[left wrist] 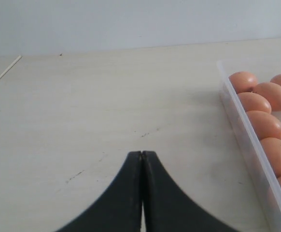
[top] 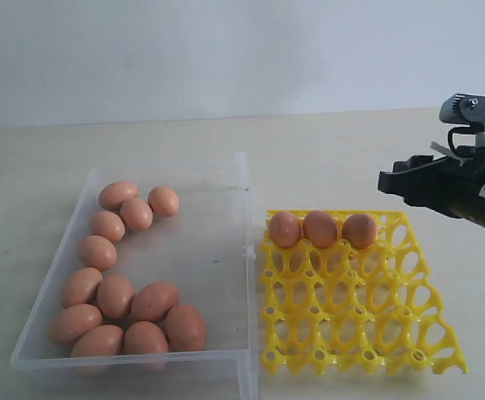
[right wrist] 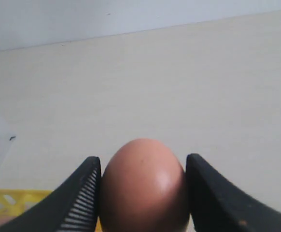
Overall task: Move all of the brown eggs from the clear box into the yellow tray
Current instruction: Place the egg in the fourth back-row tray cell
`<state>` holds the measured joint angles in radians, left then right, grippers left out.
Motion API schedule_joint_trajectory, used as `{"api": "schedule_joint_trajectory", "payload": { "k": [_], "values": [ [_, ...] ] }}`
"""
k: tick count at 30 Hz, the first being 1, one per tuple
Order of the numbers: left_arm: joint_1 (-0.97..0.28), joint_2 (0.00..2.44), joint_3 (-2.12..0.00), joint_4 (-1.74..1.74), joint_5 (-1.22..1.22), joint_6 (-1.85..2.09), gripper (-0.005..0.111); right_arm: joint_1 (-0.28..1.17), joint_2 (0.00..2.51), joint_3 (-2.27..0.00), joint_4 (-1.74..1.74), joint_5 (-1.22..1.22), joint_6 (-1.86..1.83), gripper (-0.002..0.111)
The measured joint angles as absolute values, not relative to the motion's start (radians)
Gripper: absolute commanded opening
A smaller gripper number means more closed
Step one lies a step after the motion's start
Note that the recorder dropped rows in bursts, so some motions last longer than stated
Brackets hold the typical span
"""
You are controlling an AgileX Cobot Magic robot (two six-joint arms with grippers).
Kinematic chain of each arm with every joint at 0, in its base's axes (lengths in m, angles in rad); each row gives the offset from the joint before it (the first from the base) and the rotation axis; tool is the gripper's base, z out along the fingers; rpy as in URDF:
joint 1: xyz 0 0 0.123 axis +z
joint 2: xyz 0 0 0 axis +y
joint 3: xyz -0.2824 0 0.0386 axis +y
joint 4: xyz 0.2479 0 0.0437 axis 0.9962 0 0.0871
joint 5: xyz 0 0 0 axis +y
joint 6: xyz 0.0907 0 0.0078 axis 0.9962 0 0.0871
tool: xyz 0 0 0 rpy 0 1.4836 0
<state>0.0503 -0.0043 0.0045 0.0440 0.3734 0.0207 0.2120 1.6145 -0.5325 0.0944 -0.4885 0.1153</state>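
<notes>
twelve eggs [top: 115, 297] lie loose in the box [top: 217, 267], most crowded along its left side and near end. the tray [top: 359, 321] just beside it is bare in its near rows. three eggs sit in its far row, with the far right cup free. near that corner the right gripper [right wrist: 144, 162] hangs clamped on an egg [right wrist: 143, 193], pads on its sides. the shell looks smooth, light and brittle, so grip the broad middle gently. the left gripper [left wrist: 141, 155] is closed and empty over the table [left wrist: 82, 106].

Pale beige worktop [top: 351, 150], matte, faint dark scuffs, spreads beneath right pincer [top: 385, 181]; plain whitish wall [top: 226, 50] beyond it. Light soft, even.
</notes>
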Motion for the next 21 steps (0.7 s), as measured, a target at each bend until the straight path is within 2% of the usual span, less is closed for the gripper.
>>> {"api": "schedule_joint_trajectory", "payload": {
  "k": [8,17,19,21],
  "values": [
    [0.05,-0.004,0.005,0.044,0.373,0.021,0.0,0.21,1.74,-0.538,0.046,-0.494,0.18,0.0],
    [0.05,-0.004,0.005,0.044,0.373,0.021,0.0,0.21,1.758,-0.538,-0.013,-0.501,0.263,0.0],
    [0.05,-0.004,0.005,0.044,0.373,0.021,0.0,0.21,1.758,-0.538,-0.025,-0.504,0.265,0.005],
    [0.05,-0.004,0.005,0.044,0.373,0.021,0.0,0.21,1.758,-0.538,-0.041,-0.505,0.27,0.015]
  ]
}}
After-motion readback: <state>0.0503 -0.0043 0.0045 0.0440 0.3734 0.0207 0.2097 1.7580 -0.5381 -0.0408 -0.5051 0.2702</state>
